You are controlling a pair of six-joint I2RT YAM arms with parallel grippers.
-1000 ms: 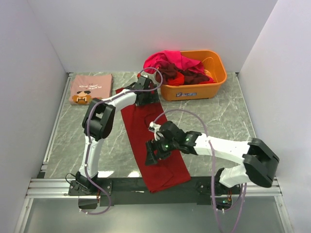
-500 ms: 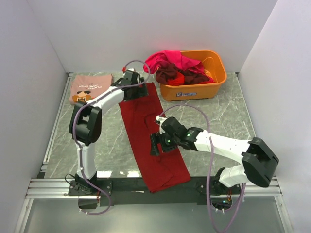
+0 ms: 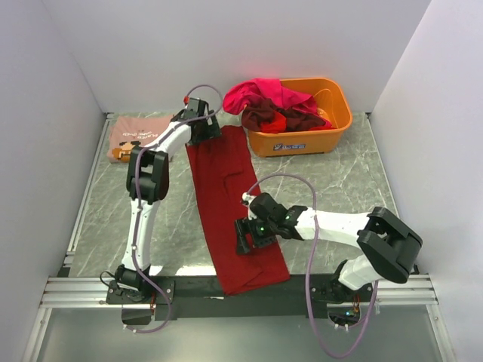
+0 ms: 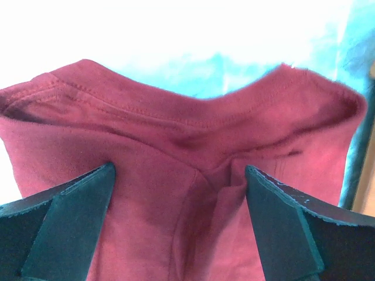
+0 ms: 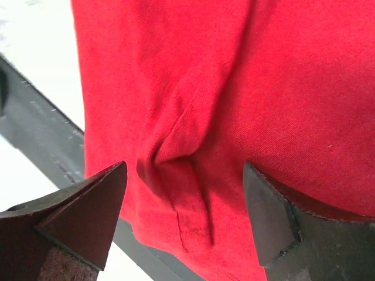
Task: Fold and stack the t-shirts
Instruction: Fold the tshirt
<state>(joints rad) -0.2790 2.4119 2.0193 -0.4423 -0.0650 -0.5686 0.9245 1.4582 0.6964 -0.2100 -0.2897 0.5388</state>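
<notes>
The plain dark red t-shirt (image 3: 226, 181) lies as a long narrow strip from the back of the table to the near edge, its near end over the black rail. My left gripper (image 3: 202, 130) is open at the shirt's far left corner. In the left wrist view its jaws (image 4: 179, 175) stand wide apart over the collar area of the shirt (image 4: 176, 129). My right gripper (image 3: 247, 235) is open over the near part of the shirt. In the right wrist view its jaws (image 5: 184, 175) straddle a raised crease in the cloth (image 5: 263, 88).
The dusty pink printed t-shirt (image 3: 143, 130) lies folded at the back left, partly behind the left arm. The orange tub (image 3: 332, 121) at the back right holds a heap of magenta, maroon and red shirts (image 3: 264, 102). A black rail (image 3: 189, 288) runs along the near edge.
My left gripper has moved back and left to the shirt's far corner, and the far end now lies flatter and straighter. My right gripper has mainly lowered toward the shirt.
</notes>
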